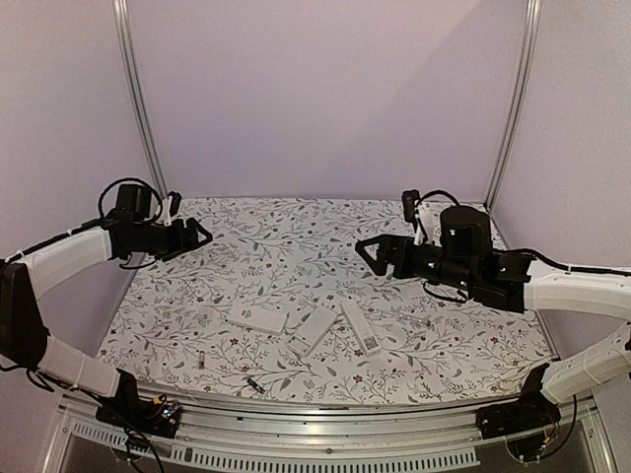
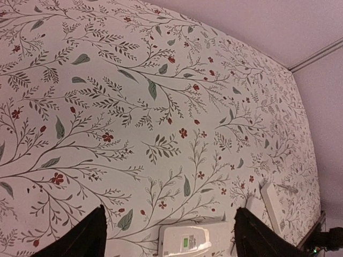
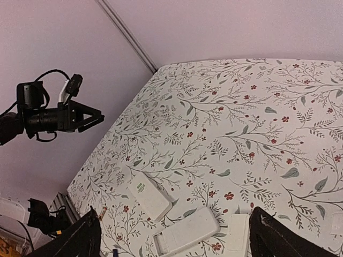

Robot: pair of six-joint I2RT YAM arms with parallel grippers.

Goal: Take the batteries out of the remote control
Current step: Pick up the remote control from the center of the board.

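Hovering above the floral tablecloth (image 1: 296, 232), the left gripper (image 1: 202, 237) and right gripper (image 1: 367, 254) both stand spread wide, grasping nothing. Three white remotes (image 1: 258, 317) lie between them. A red-orange battery (image 1: 200, 363) and a dark battery (image 1: 254, 384) lie loose near the front edge.

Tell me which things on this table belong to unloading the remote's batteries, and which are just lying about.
Job: left remote; middle remote; right remote; red-orange battery; dark battery.
Lying about: thin grey stick; floral tablecloth.
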